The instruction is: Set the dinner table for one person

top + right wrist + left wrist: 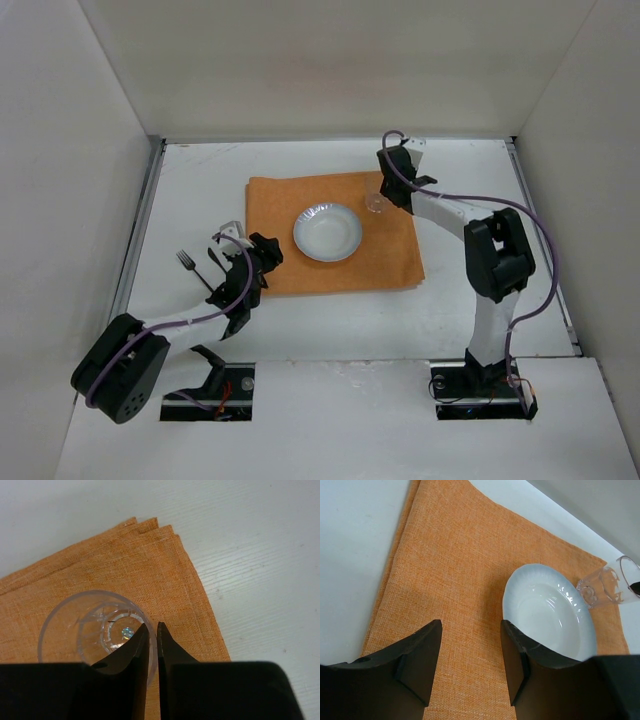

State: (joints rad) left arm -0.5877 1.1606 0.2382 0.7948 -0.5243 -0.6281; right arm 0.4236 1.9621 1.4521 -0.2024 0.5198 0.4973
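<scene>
The dinner table is a white surface with an orange cloth mat in its middle. A white plate sits on the mat. My right gripper is shut on the rim of a clear glass at the mat's far right corner, one finger inside and one outside; in the right wrist view the gripper pinches the glass. My left gripper is open and empty over the mat's near left corner. In the left wrist view it hovers above the mat, left of the plate.
A black fork lies on the table left of the mat, beside my left arm. Metal rails run along the table's side edges, with walls close around. The glass also shows in the left wrist view.
</scene>
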